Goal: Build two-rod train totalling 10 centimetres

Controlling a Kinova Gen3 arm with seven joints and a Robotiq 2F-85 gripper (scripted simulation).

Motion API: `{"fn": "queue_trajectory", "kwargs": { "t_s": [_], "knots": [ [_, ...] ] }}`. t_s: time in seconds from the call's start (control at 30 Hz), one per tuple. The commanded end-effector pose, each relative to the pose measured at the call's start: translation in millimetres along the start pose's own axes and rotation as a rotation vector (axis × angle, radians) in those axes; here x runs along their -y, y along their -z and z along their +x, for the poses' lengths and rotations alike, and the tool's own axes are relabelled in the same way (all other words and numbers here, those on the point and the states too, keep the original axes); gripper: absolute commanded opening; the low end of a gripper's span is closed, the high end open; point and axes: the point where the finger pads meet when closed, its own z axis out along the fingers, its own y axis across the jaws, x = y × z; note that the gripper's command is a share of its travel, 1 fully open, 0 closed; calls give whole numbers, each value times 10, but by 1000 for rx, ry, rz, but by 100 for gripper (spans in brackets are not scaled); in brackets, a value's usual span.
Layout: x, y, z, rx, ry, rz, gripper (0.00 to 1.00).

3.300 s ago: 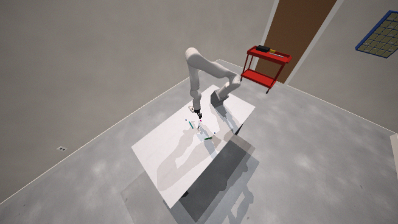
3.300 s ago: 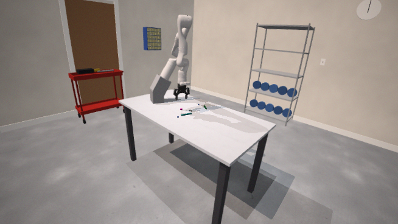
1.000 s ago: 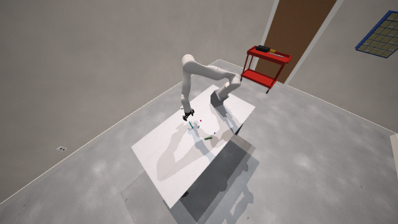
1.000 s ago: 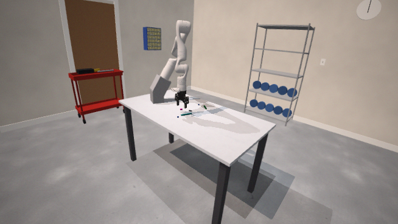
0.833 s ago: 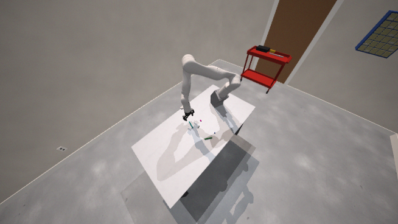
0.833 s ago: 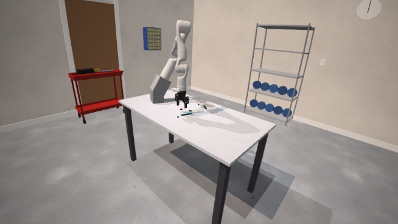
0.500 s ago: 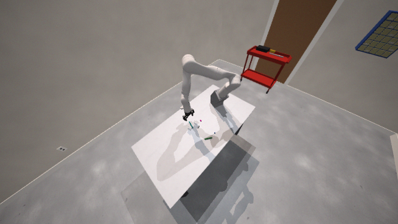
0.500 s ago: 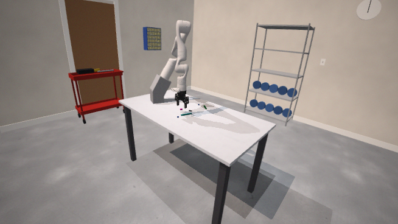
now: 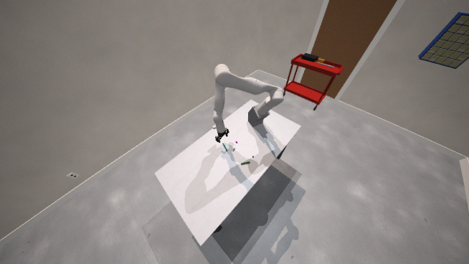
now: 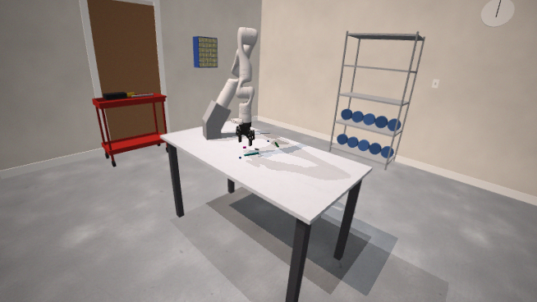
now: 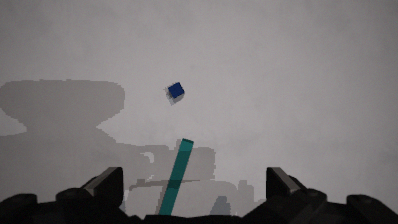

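White worktop [image 10: 312,197], rods scattered.
My gripper [image 11: 194,182], jaws apart and empty, hovers over turquoise rod [image 11: 177,175]; its long axis runs forward between them.

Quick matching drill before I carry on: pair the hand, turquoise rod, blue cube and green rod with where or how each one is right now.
Things:
1. hand
2. turquoise rod
3. blue cube
4. green rod

States:
A. lies apart from the rest, nearer the table's edge in the top view
B. flat on the table, running under the hand
C. open, holding nothing
D. beyond the turquoise rod's far end in the wrist view, not touching it

Pairs: 1-C, 2-B, 3-D, 4-A
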Motion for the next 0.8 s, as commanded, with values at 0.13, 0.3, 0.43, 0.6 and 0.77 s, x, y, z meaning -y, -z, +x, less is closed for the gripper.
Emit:
{"fn": "queue_trajectory", "kwargs": {
  "t_s": [0.13,0.3,0.43,0.6,0.77],
  "knots": [
    [6,7,5,-1,0,1,100],
    [6,7,5,-1,0,1,100],
    [6,7,5,-1,0,1,100],
    [9,6,-2,0,-5,2,100],
    [21,4,-24,2,-18,5,100]
  ]
}}
